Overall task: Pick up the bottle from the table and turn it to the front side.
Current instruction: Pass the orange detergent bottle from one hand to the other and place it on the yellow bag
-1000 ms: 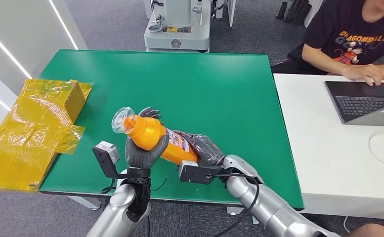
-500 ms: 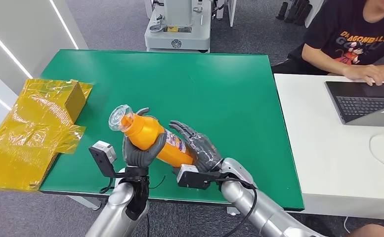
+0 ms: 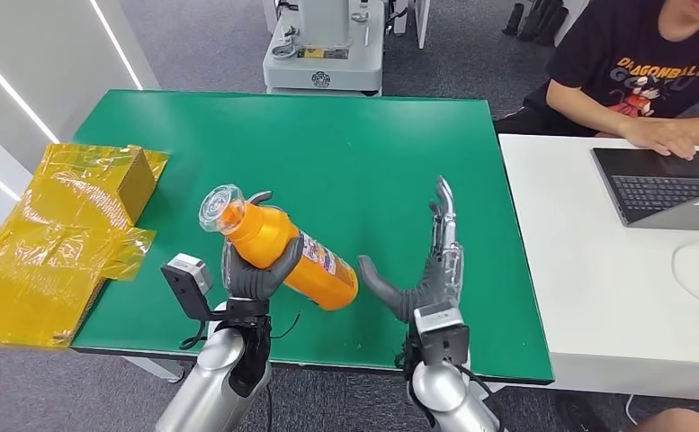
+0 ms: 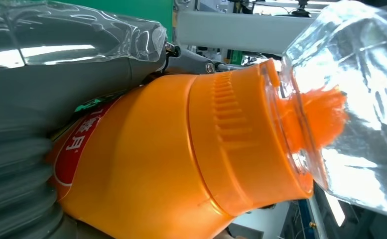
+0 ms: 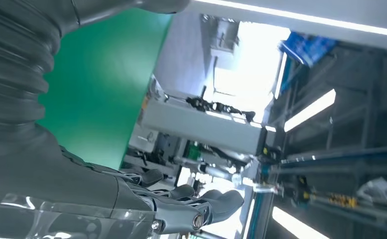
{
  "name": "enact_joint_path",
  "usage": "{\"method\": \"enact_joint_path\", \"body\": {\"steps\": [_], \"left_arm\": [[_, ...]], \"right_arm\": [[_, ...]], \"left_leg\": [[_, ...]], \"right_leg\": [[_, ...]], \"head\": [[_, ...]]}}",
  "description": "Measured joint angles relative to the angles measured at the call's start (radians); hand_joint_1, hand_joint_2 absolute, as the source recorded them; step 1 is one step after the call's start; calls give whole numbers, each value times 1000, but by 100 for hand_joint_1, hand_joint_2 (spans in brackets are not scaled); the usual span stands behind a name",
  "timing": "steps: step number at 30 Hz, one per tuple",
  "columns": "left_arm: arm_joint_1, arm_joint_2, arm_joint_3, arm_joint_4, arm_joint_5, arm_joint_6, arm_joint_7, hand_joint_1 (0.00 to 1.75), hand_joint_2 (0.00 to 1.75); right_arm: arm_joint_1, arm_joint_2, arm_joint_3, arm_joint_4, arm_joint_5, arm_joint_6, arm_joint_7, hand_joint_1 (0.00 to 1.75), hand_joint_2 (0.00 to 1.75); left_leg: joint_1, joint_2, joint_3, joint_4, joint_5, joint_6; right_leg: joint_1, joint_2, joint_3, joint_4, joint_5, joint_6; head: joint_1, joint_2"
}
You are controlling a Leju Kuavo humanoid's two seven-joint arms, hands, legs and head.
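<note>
The left hand [image 3: 257,270] stands upright on its silver forearm at the near edge of the green table [image 3: 399,153], its dark fingers and thick thumb wrapped around the upper body of the orange bottle [image 3: 282,256], which it holds lifted above the tabletop. The bottle lies tilted, its clear plastic cap [image 3: 219,208] pointing up and away toward the left, its flat base angled down toward the right hand; a red and white label [image 3: 318,256] runs along its side. In the left wrist view the same bottle [image 4: 181,164] sits close against the hand's grey ribbed cover, the ribbed orange shoulder leading into the transparent cap [image 4: 350,104], with part of a red label visible near the palm. The right hand [image 3: 426,270] rises just beside the bottle's base without touching it: palm upright, fingers stretched straight up and away over the table, thumb spread out toward the bottle, holding nothing. In the right wrist view the dark fingertips [image 5: 216,204] extend into open air beyond the green surface. A crumpled yellow plastic-wrapped cardboard box [image 3: 67,225] lies at the table's left edge, well apart from both hands. On the adjoining white table [image 3: 597,297] a seated person [image 3: 633,72] rests a hand beside a laptop [image 3: 660,184].
</note>
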State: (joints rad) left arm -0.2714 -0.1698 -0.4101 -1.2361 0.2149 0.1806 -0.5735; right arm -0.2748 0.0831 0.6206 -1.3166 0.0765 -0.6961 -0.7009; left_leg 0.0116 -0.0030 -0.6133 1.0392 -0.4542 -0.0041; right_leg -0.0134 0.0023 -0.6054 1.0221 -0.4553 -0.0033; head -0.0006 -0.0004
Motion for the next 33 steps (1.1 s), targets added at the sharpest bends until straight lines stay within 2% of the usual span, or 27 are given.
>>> {"method": "enact_joint_path", "body": {"steps": [4,8,15,18,21,25,28,33], "left_arm": [[-2,7,1,-1,-47,13,15,175,175],[-9,33,7,-6,-141,34,32,175,175],[-17,153,43,-53,-412,92,99,175,175],[-26,223,50,-70,-538,98,146,175,175],[-65,330,51,-85,-698,69,197,175,175],[-158,467,49,-82,-818,-68,231,175,175],[-275,560,17,-28,-881,-207,211,175,175],[-410,630,-60,92,-922,-261,175,175,175]], "right_arm": [[88,30,-54,-105,10,-1,0,0,175],[154,58,-88,-167,17,-1,7,0,175],[217,66,-98,-216,-2,-1,1,0,175],[230,66,-100,-229,-8,-1,1,0,175],[246,65,-101,-246,-20,-1,1,0,175],[257,65,-101,-257,-31,-1,1,0,175],[257,63,-99,-259,-37,2,1,0,175],[257,62,-97,-261,-38,5,1,0,175]], "left_leg": [[0,0,0,0,0,0],[0,0,0,-1,0,0],[0,1,1,-1,0,0],[1,2,1,-1,0,0],[1,2,1,-1,1,-1],[2,2,0,-2,2,-3],[2,2,0,-2,3,-4],[1,3,0,-1,3,-4]], "right_leg": [[0,0,0,0,0,0],[0,0,0,0,0,0],[0,1,0,1,-1,0],[0,1,0,1,-1,-1],[1,2,-1,1,-1,-1],[1,2,-2,2,0,-2],[1,2,-3,2,0,-2],[1,3,-3,2,1,-3]], "head": [[0,0],[0,0],[0,0],[0,0],[0,0],[0,0],[0,0],[0,0]]}}
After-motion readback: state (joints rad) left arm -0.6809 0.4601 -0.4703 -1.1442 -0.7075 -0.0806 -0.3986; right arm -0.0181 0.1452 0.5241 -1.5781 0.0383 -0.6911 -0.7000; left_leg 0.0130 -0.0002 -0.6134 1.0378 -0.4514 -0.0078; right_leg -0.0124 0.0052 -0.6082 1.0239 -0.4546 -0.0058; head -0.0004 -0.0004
